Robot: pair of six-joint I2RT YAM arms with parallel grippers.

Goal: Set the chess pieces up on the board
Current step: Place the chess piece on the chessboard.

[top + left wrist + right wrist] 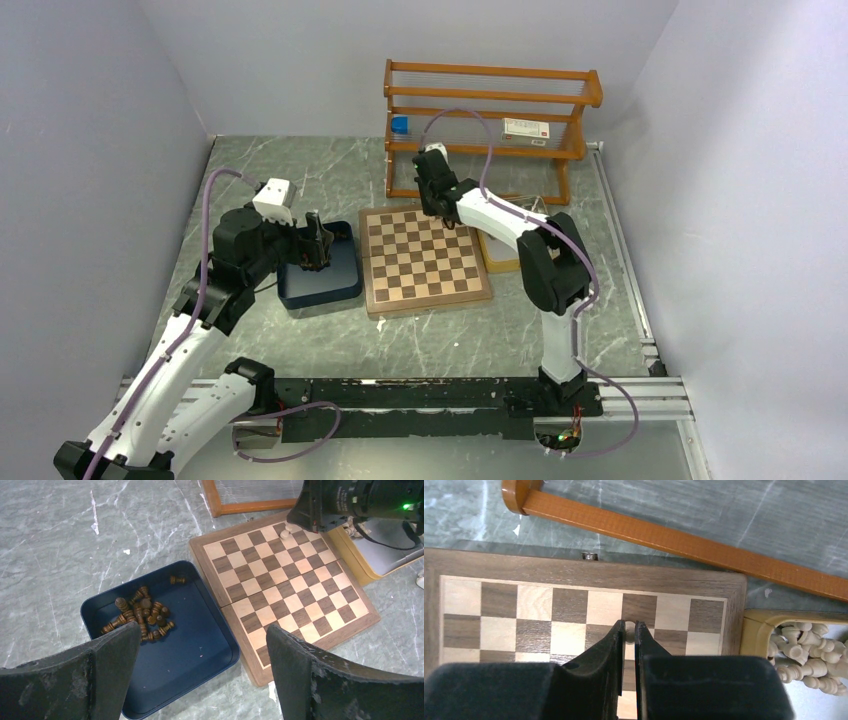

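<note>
Right claw (629, 626) closed, apparently pinching one cream piece (285, 533) near the far edge of the board (425, 262); left claw (203, 632) spread wide above blue tray (195, 665) holding dark pieces (142, 614); board flat on tabletop (300, 180).

Soft, even overhead light fills all views; shadows on the bench (300, 170) are faint, with a mild sheen. The board (290, 580) is sharp, while the right claw (630, 627), close to its lens, looks soft, featureless black.

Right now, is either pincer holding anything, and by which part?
The right pincer grips a cream piece by its sides on the board; exact height unclear. The left pincer is open, empty.
</note>
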